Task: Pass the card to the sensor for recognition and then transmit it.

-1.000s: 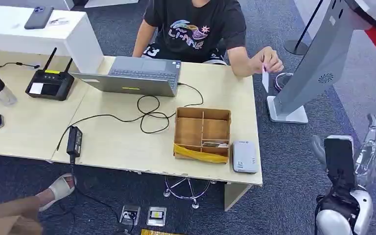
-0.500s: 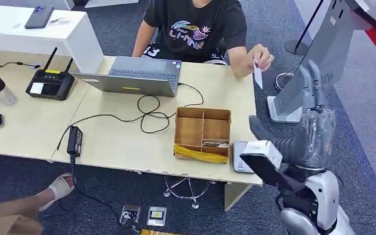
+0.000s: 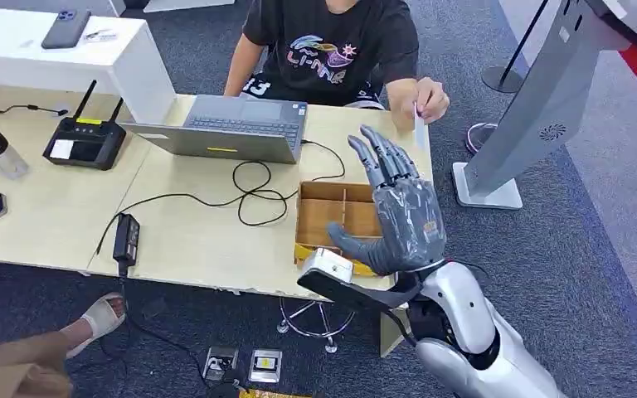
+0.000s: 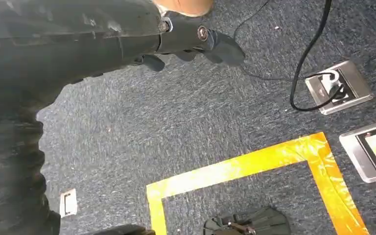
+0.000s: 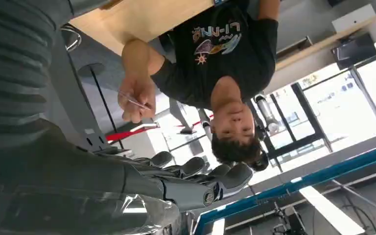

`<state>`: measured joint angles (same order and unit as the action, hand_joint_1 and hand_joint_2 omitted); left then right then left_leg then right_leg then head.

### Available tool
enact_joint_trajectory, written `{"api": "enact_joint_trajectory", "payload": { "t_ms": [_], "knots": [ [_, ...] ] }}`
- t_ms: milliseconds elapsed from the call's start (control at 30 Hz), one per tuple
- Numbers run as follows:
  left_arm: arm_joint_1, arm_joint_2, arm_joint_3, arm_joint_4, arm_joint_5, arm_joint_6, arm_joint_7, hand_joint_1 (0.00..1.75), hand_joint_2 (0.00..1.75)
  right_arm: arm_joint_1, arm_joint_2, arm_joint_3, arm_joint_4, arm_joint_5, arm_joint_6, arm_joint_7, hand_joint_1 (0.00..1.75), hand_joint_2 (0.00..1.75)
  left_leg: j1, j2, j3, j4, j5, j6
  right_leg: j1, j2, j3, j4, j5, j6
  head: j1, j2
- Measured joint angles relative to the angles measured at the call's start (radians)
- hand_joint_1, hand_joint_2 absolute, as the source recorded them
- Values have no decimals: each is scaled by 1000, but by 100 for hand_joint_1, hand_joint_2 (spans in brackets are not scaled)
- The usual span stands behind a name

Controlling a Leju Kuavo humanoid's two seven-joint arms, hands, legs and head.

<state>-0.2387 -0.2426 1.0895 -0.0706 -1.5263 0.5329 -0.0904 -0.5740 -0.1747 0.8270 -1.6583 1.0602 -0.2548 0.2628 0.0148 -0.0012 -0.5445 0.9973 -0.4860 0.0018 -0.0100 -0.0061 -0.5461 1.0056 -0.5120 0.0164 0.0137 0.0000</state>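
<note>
We are only beginning: our right robot hand [image 3: 400,217], spread and empty at frame centre, is reaching toward the card [image 3: 420,131] the person [image 3: 332,41] is offering; sensing remains.

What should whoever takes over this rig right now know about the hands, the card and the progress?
Right robot hand: raised over the table's right end, fingers spread, holding nothing.
Left robot hand: hangs low above the carpet, holding nothing.
Card: held out by the seated person's hand beyond the right robot hand's fingertips, not touching.
Wooden compartment box lies below the raised hand.
Done: nothing of the task; the card is not yet taken.
Left: take the card, present it to the sensor, then hand it on.
</note>
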Motion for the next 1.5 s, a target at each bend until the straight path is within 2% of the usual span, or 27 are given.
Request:
{"api": "enact_joint_trajectory", "payload": {
  "t_ms": [233,367,1033,1500],
  "knots": [
    [-2,0,-14,0,0,-5,16,0,175,-40,30,28,64,-31,2,-1,0,175,0,0,0,0,0,0,0,0,0,0,0,0,0,0],
    [-7,-2,-18,0,0,-2,32,0,175,-62,58,36,131,-67,-37,-6,0,175,0,0,0,0,0,0,0,0,0,0,0,0,0,0],
    [-27,-19,-18,0,0,22,125,0,175,-119,169,45,329,-52,-182,-27,0,175,0,0,0,0,0,0,0,1,0,0,0,0,0,0],
    [-34,-25,-18,0,0,25,139,0,175,-141,228,27,511,-34,-272,-29,0,175,0,0,0,0,0,0,0,1,-1,0,0,0,0,0]
  ]
}}
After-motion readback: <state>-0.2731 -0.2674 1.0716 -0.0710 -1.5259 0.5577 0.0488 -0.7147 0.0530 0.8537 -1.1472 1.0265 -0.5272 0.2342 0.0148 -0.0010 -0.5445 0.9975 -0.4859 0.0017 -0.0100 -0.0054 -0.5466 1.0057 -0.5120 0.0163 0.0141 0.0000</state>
